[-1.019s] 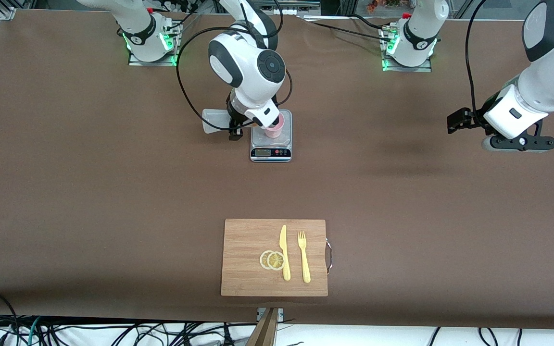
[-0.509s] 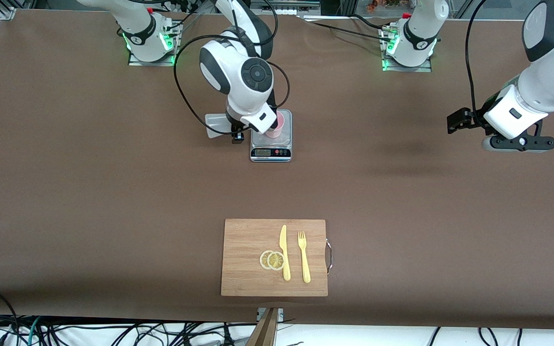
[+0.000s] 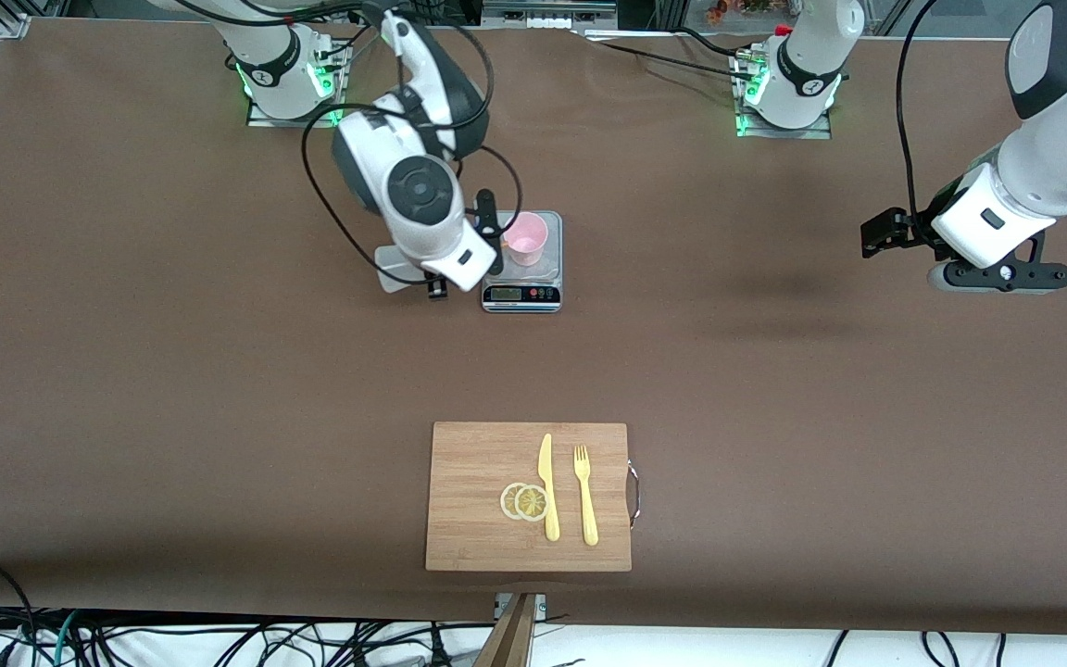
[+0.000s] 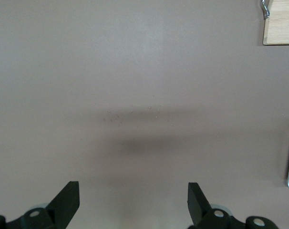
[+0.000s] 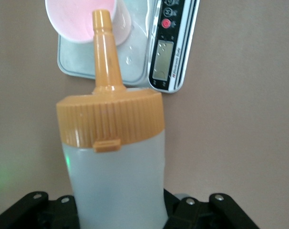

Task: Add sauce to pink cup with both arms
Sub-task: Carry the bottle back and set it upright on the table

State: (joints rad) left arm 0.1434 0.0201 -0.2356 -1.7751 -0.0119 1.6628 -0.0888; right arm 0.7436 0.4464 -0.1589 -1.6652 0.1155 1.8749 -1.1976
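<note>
- Right gripper [image 3: 448, 278] is clamped on the sauce bottle [image 5: 115, 181] low on its translucent body, orange nozzle [image 5: 104, 47] pointing toward the pink cup [image 3: 526, 239] just ahead of it.
- Soft walls likely dent under pressure; holding below the ribbed cap suits squeezing.
- Light and probably tippy, the cup sits on the kitchen scale [image 3: 521, 295].
- Left gripper [image 4: 133, 205] waits wide open and empty over bare table [image 3: 774, 371], well apart.
</note>
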